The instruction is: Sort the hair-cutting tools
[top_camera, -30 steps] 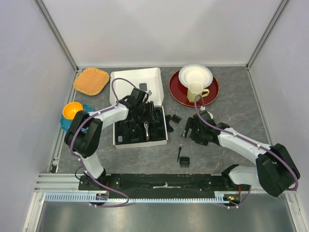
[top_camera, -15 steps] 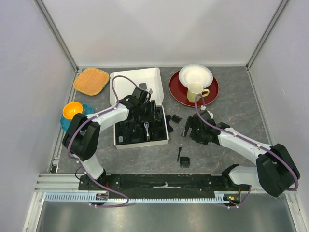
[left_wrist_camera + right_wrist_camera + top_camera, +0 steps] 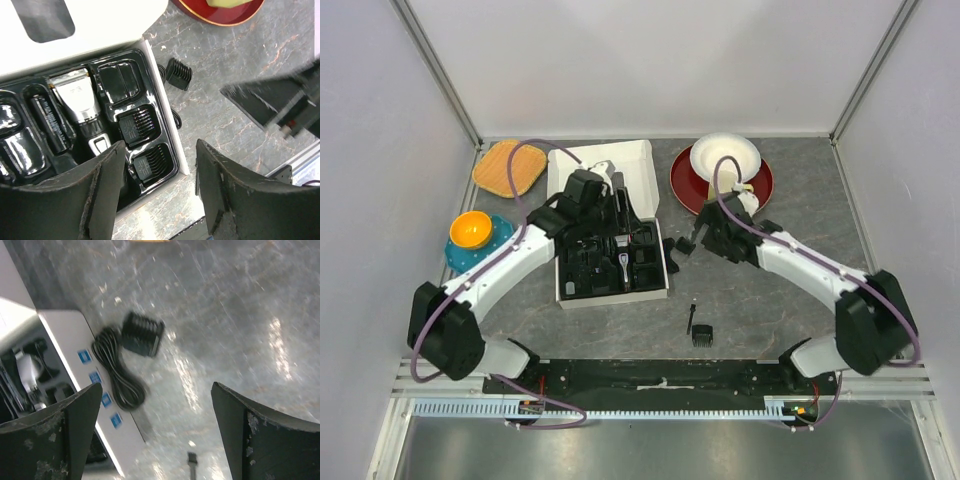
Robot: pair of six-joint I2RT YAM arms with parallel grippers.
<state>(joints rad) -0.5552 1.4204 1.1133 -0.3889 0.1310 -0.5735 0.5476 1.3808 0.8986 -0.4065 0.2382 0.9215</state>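
The left gripper (image 3: 160,150) is found with its fingers apart and nothing between them, hung over the right half of the black tray (image 3: 112,107). Two seated comb attachments (image 3: 136,124) are noted directly beneath it, and the hair clipper (image 3: 75,100) is lodged just right of centre inside the white box (image 3: 110,20).

The right gripper (image 3: 156,390) is spread wide and empty above the table. A loose comb attachment (image 3: 143,333) is seen at the upper left of its view, touching a coiled cable (image 3: 117,372) just beside the box.

In the top view a cleaning brush (image 3: 690,318) and a further comb attachment (image 3: 702,335) lie at lower centre.

Collection of the loose pieces is judged to be in hand. The right gripper would need to be lowered astride the loose comb, clear of the cable, and closed.
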